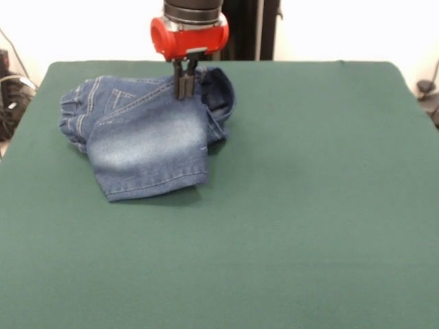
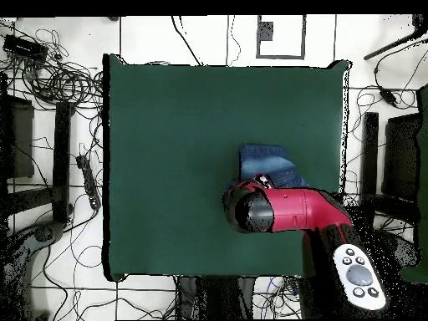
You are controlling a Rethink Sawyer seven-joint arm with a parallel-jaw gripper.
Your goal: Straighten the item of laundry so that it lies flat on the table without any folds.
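The small blue denim jeans (image 1: 147, 133) lie folded over in a bunched heap on the far left part of the green table (image 1: 288, 205). One faded leg points toward the near side, and a rolled fold sits at the heap's right. My gripper (image 1: 184, 94) comes straight down from the red wrist. Its fingers are together, with the tips above the denim at the heap's far edge. In the overhead view the jeans (image 2: 266, 160) show partly beyond the red arm (image 2: 292, 209), which hides the gripper.
The table (image 2: 167, 125) spreads wide to the right of the jeans and toward the near side. Cables and stands lie on the floor around it. A grey remote-like device (image 2: 359, 276) sits by the robot's base.
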